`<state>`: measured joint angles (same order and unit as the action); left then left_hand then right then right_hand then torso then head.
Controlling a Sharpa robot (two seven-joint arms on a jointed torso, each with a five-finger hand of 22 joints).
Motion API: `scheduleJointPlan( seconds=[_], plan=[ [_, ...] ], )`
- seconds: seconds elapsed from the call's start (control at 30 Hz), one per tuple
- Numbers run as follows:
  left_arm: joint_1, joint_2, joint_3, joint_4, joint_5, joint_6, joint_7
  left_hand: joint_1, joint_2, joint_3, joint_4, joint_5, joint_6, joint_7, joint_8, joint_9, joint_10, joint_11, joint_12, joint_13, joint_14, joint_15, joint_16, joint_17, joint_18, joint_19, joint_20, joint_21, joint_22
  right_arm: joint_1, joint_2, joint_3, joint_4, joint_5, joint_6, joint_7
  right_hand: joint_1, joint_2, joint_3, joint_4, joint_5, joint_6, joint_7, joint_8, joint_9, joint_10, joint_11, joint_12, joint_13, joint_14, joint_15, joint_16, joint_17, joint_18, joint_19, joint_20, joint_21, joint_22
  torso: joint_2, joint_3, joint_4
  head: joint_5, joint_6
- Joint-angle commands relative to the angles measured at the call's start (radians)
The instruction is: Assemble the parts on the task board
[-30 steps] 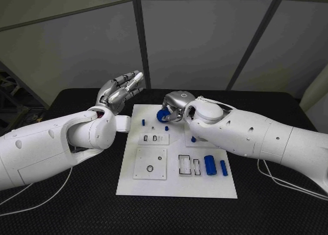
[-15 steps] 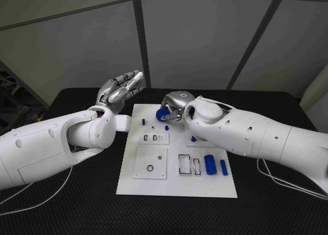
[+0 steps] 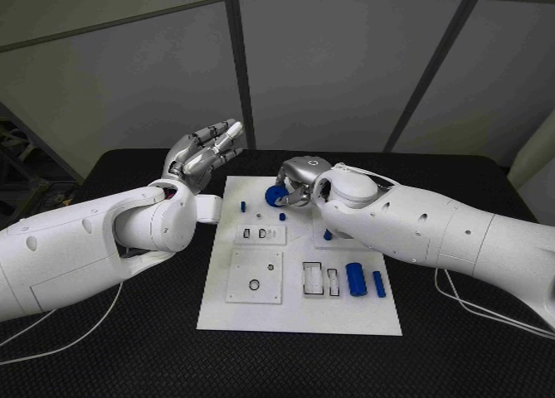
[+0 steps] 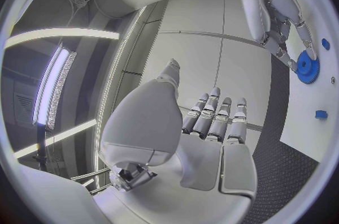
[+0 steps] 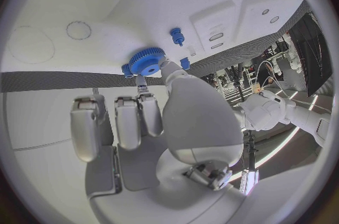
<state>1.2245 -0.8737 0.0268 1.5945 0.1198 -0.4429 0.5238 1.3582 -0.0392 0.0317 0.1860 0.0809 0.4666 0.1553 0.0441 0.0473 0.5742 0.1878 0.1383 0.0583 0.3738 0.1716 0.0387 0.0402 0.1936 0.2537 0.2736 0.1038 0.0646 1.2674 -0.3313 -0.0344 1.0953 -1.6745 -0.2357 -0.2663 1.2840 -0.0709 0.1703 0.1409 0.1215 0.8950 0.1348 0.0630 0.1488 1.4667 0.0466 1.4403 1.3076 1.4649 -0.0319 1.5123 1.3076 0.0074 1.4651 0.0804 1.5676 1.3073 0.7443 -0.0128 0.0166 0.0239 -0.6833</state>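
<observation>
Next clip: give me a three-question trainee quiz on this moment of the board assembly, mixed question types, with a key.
1. Multiple choice: what does the right hand hold? A) a blue gear B) a cylinder C) nothing
2. True or false: the left hand rests on the task board.
3. Fill in: the two blue cylinders lie on the board's near ____ part, as the head view shows it.

Key
1. A: it pinches the blue gear over the board's far end.
2. False: it is raised off the board's far left corner, fingers apart, holding nothing.
3. right
</observation>
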Motion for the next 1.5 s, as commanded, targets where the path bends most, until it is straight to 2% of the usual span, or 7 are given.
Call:
scheduleJointPlan(
  seconds=[0.03, 0.43, 0.67, 0.87, 1.07, 1.27, 1.5],
  plan=[
    [0.001, 0.0, 0.001, 0.001, -0.009, 0.012, 0.003, 0.0, 0.011, 0.001, -0.006, 0.005, 0.005, 0.072, 0.003, 0.002, -0.002, 0.0, 0.004, 0.001, 0.004, 0.0, 0.002, 0.001, -0.02, 0.006, -0.001, 0.004, 0.001, 0.002, -0.001, 0.0, 0.001, 0.007, 0.025, -0.01, 0.004, 0.0, 0.002, -0.001, -0.004, 0.006, -0.001, 0.004, -0.002, 0.021, 0.003, 0.001, 0.142, 0.074, 0.006, -0.004, 0.121, -0.007, 0.106, 0.006, 0.003, 0.264, 0.0, 0.0003, -0.0004, 0.0, -0.001],
    [0.001, -0.001, 0.001, 0.001, -0.009, 0.012, 0.002, -0.002, 0.013, -0.001, -0.01, 0.005, 0.005, 0.072, 0.003, 0.001, -0.002, 0.001, 0.004, 0.001, 0.004, 0.0, 0.002, 0.0, -0.02, 0.007, -0.001, 0.005, 0.002, 0.002, -0.009, 0.0, -0.005, 0.103, 0.059, -0.001, -0.142, 0.025, -0.035, 0.14, -0.009, 0.011, -0.001, 0.0, -0.036, 0.025, 0.005, 0.008, 0.149, 0.076, 0.007, -0.001, 0.127, -0.007, 0.106, 0.006, 0.003, 0.264, 0.0, 0.0005, -0.0006, 0.001, 0.0],
    [0.001, -0.002, 0.001, 0.001, -0.009, 0.011, 0.002, -0.002, 0.013, -0.001, -0.01, 0.005, 0.005, 0.072, 0.003, 0.001, -0.002, 0.001, 0.004, 0.001, 0.004, 0.0, 0.002, 0.0, -0.02, 0.007, -0.001, 0.005, 0.002, 0.002, -0.02, 0.0, 0.001, 0.131, 0.044, -0.003, -0.148, 0.025, -0.036, 0.145, -0.01, 0.011, 0.0, 0.0, -0.039, 0.027, 0.005, 0.011, 0.152, 0.076, 0.007, 0.0, 0.13, -0.007, 0.106, 0.006, 0.003, 0.264, 0.0, 0.0006, -0.001, 0.001, -0.002],
    [0.001, -0.003, 0.001, 0.001, -0.009, 0.011, 0.002, -0.002, 0.013, -0.001, -0.01, 0.005, 0.005, 0.072, 0.003, 0.001, -0.002, 0.001, 0.004, 0.001, 0.004, 0.0, 0.002, 0.0, -0.02, 0.007, -0.001, 0.005, 0.002, 0.002, -0.04, 0.0, 0.018, 0.136, -0.02, -0.005, -0.132, 0.029, -0.029, 0.137, -0.004, 0.015, -0.001, 0.002, -0.044, 0.032, 0.004, 0.019, 0.158, 0.077, 0.007, 0.001, 0.133, -0.007, 0.106, 0.006, 0.003, 0.264, -0.001, 0.0009, -0.0019, 0.001, 0.0],
    [0.001, -0.007, 0.001, 0.003, -0.009, 0.011, 0.002, -0.002, 0.013, -0.001, -0.01, 0.005, 0.004, 0.072, 0.003, 0.001, -0.003, 0.001, 0.004, 0.001, 0.003, 0.0, 0.002, 0.0, -0.02, 0.007, -0.001, 0.006, 0.002, 0.002, -0.086, 0.0, 0.062, 0.17, -0.157, 0.04, -0.111, 0.019, -0.025, 0.125, 0.003, 0.022, -0.002, 0.003, -0.049, 0.03, 0.003, 0.015, 0.155, 0.076, 0.006, -0.001, 0.127, -0.007, 0.106, 0.006, 0.003, 0.264, -0.002, 0.0017, -0.0031, 0.0, 0.004],
    [0.001, -0.012, 0.001, 0.003, -0.009, 0.014, 0.002, -0.002, 0.014, -0.002, -0.012, 0.005, 0.005, 0.072, 0.003, 0.001, -0.003, 0.001, 0.004, 0.001, 0.005, 0.0, 0.002, 0.0, -0.021, 0.008, -0.001, 0.006, 0.002, 0.002, -0.234, 0.001, 0.186, 0.306, -0.263, 0.21, -0.058, 0.005, -0.013, 0.091, 0.008, 0.038, -0.004, 0.006, -0.056, 0.01, 0.001, -0.015, 0.128, 0.069, 0.005, -0.013, 0.104, -0.007, 0.106, 0.005, 0.003, 0.264, -0.005, 0.0019, -0.0043, -0.005, 0.017],
    [-0.002, -0.012, 0.0, -0.012, -0.027, 0.035, -0.003, 0.001, 0.033, -0.007, -0.049, 0.007, 0.056, 0.077, 0.011, 0.007, 0.046, 0.007, 0.026, 0.005, 0.08, 0.007, 0.012, 0.007, -0.019, 0.038, 0.007, 0.028, 0.01, 0.002, -0.421, 0.0, 0.262, 0.571, -0.215, 0.394, 0.078, -0.051, 0.007, 0.002, 0.01, 0.092, -0.013, 0.015, -0.06, -0.025, -0.008, -0.068, 0.084, 0.058, -0.002, -0.038, 0.064, -0.007, 0.106, -0.002, 0.003, 0.264, -0.018, 0.0102, -0.0274, 0.007, 0.023]
  ],
)
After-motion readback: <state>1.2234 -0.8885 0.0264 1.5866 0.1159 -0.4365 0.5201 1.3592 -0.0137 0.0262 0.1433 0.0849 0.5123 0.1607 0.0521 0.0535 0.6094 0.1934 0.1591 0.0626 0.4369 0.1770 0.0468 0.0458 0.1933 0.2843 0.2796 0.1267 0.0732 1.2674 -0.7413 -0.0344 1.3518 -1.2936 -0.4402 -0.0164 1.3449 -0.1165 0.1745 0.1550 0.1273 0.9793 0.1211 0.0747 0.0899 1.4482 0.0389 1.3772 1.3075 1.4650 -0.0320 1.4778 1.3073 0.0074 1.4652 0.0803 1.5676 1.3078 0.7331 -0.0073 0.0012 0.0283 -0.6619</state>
